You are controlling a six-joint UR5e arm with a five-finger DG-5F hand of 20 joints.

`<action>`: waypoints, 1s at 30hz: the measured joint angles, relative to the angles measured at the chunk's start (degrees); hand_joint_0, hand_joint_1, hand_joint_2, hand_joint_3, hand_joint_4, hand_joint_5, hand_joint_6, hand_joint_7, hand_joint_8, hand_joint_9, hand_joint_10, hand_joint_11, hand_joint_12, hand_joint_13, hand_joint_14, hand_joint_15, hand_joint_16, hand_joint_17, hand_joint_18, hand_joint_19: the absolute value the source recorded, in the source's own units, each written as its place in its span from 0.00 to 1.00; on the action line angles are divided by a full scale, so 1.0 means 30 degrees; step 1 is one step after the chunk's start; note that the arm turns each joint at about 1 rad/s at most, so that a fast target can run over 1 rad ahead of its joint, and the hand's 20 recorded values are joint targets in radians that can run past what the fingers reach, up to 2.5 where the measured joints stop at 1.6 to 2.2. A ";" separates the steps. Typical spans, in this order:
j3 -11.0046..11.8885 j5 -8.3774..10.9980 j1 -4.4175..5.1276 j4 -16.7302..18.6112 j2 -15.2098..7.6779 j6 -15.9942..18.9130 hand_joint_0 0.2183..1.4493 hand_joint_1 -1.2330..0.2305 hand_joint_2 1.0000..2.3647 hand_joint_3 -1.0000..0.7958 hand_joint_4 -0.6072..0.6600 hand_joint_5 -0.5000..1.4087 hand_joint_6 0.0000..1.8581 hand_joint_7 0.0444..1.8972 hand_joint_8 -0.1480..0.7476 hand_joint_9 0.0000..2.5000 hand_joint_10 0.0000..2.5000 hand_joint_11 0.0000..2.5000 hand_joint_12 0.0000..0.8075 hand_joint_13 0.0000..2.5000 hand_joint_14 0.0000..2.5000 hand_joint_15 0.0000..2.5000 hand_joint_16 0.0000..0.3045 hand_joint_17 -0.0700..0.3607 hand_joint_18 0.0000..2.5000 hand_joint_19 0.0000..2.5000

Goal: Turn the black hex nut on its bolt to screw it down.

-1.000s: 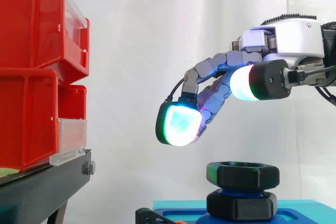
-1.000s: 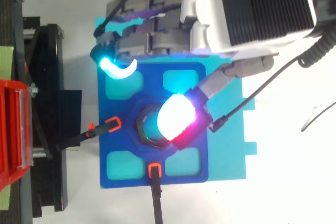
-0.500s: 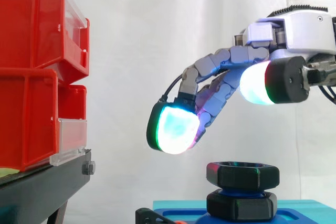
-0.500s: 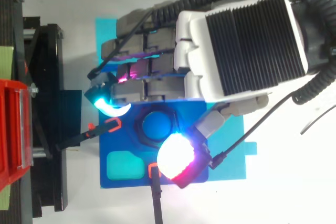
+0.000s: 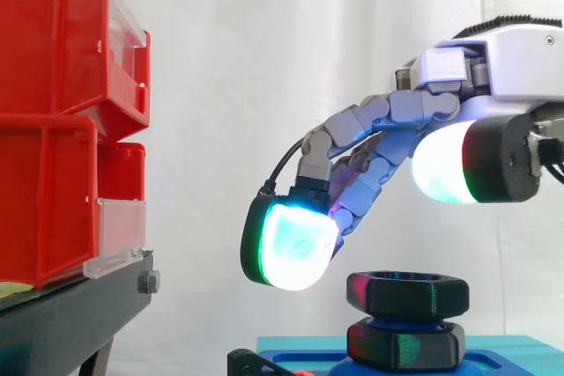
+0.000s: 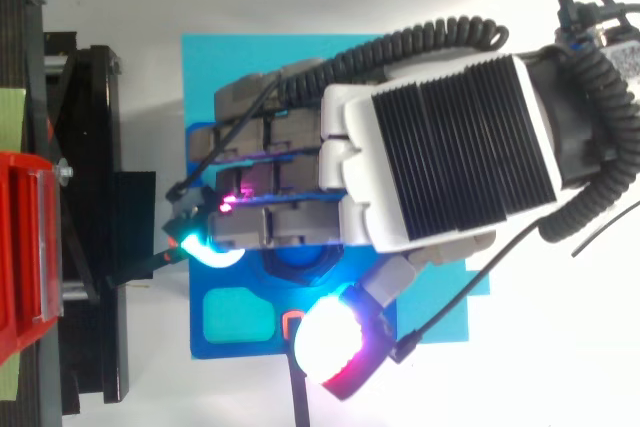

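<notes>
The black hex nut (image 5: 406,293) sits high on its bolt, above a second black nut (image 5: 405,346) at the base. In the top view part of the nut (image 6: 300,269) shows under the hand, on the blue plate (image 6: 235,317). My hand (image 5: 507,55) hovers above and right of the nut, open, its fingers stretched down and left in a loose curve. One glowing fingertip pad (image 5: 291,248) hangs just left of the nut and slightly above it, not touching. The thumb pad (image 5: 449,165) stays high, apart from the fingers. From above, the fingers cover about half of the nut.
Stacked red bins (image 5: 62,121) stand on a black stand (image 5: 79,314) at the left. The blue plate rests on a cyan base (image 6: 215,67). Two black clips with orange tips (image 6: 292,325) reach onto the plate from the left and the front.
The hand has swept across the plate, from its far edge to over the nut in the top view. In the side view the fingertip pad dropped lower and closer to the nut's left side.
</notes>
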 measured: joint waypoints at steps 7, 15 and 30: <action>-0.0012 0.0001 0.0246 0.0040 -0.0008 0.0006 0.25 0.72 0.00 0.28 0.62 0.24 0.27 0.57 0.44 0.32 0.00 0.01 0.39 0.21 0.00 0.03 0.14 0.39 0.18 0.13; -0.0010 -0.0050 0.0278 -0.0126 -0.0006 -0.0020 0.25 0.72 0.00 0.28 0.61 0.25 0.27 0.60 0.45 0.33 0.00 0.02 0.39 0.21 0.00 0.03 0.14 0.39 0.19 0.13; -0.0039 -0.0119 -0.0012 0.0090 -0.0194 -0.0437 0.25 0.72 0.00 0.28 0.59 0.27 0.27 0.74 0.45 0.36 0.00 0.03 0.38 0.23 0.00 0.03 0.14 0.38 0.20 0.13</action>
